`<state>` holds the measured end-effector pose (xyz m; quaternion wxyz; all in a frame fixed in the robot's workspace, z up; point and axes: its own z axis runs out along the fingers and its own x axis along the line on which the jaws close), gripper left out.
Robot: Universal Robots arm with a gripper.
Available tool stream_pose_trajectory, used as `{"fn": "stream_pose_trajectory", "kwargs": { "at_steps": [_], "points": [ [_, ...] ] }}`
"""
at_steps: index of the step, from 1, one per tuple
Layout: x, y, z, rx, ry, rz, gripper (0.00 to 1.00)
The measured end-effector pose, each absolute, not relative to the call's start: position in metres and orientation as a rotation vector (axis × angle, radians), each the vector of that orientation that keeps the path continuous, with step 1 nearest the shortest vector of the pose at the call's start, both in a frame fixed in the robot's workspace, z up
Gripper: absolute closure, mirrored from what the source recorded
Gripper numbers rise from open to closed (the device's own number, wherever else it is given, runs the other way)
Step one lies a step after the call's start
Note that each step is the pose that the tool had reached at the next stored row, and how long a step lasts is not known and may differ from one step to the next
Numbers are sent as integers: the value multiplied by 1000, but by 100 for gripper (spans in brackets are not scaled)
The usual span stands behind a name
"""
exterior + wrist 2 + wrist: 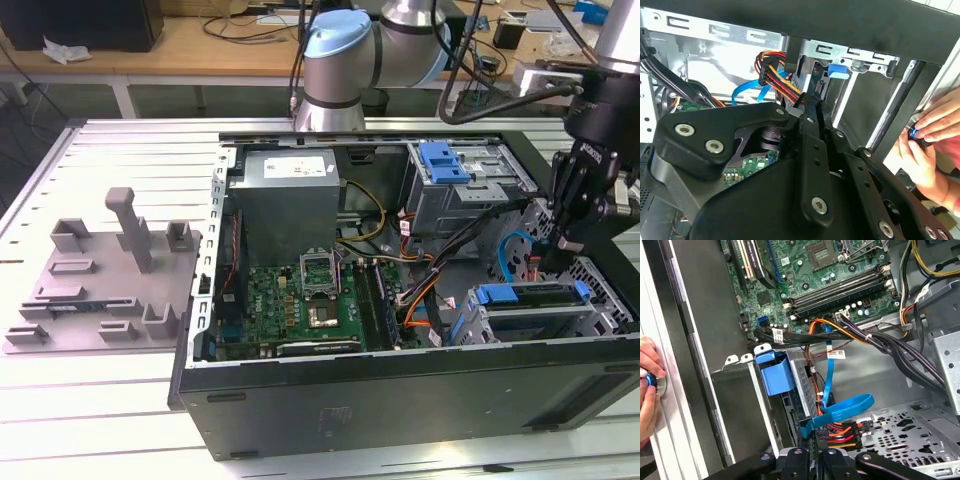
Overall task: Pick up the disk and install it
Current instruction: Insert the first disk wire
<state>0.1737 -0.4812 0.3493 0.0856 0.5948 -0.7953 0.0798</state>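
Computer case [400, 400]: black outer walls, pale grey metal inside; motherboard [290, 300]: green, with black sockets and slots; power-supply box [285, 195]: plain grey, with a white label; disk [530, 297]: bright blue carrier frame over a silver-grey body; drive-cage clip [443, 162]: the same bright blue; flat data cable [840, 412]: blue; power cable bundle [777, 75]: yellow, orange, red and black strands; gripper [562, 255]: matt black; robot arm [335, 80]: silver, with a pale blue joint cap; fixture plate [100, 280]: uniform mid-grey; counter [100, 420]: white-grey, striped with parallel grooves.
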Motion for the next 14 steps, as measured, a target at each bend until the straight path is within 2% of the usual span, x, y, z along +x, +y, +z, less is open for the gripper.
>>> {"fn": "stream_pose_trajectory", "kwargs": {
  "at_steps": [14],
  "points": [
    [170, -488, 349, 1890, -2298, 237, 84]
  ]
}}
